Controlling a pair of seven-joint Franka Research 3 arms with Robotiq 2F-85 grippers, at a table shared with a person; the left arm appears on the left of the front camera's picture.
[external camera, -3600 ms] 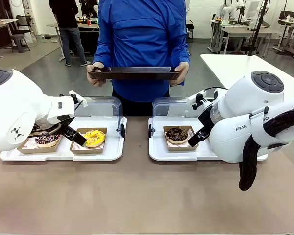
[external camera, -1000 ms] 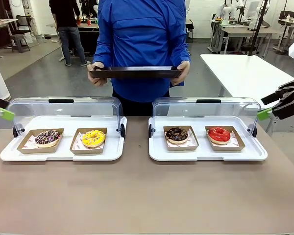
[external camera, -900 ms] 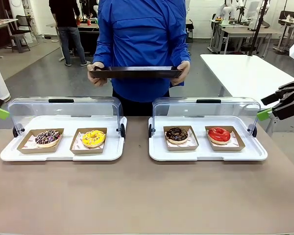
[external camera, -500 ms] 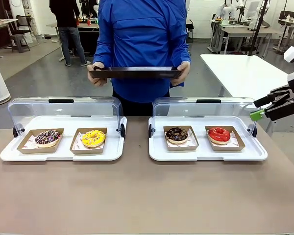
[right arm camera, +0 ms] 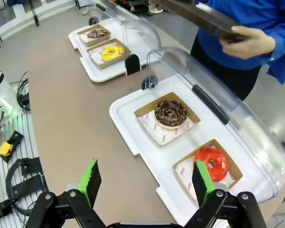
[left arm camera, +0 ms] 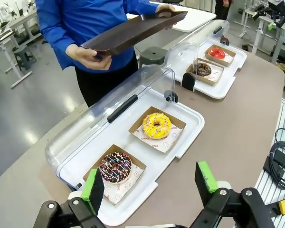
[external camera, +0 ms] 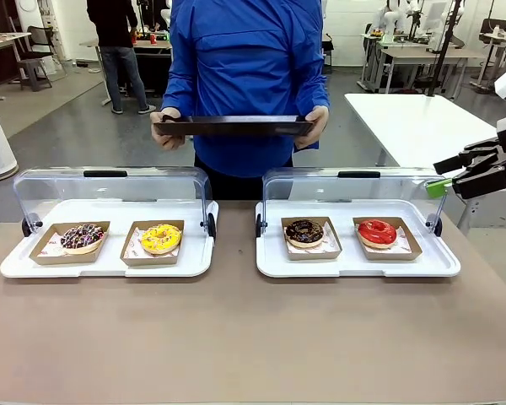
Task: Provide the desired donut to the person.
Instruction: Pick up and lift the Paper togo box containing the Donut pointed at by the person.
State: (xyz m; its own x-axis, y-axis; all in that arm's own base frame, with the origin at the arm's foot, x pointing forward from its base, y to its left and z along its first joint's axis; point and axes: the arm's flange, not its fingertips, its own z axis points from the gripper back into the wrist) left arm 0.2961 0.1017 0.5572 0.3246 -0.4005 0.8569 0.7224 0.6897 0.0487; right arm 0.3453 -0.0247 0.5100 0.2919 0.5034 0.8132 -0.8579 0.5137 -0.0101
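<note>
Across your table [external camera: 236,337], the person [external camera: 244,76] holds a dark tray [external camera: 234,126] level in both hands. The left case [external camera: 110,268] holds the sprinkled donut [external camera: 82,237] and yellow donut [external camera: 161,238], the right case [external camera: 354,270] the chocolate donut [external camera: 304,232] and red donut [external camera: 377,231]. Your left gripper [left arm camera: 148,183] and right gripper [right arm camera: 147,183] gape wide, empty.

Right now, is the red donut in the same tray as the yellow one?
No, the red donut shares the right tray with the chocolate one.
</note>
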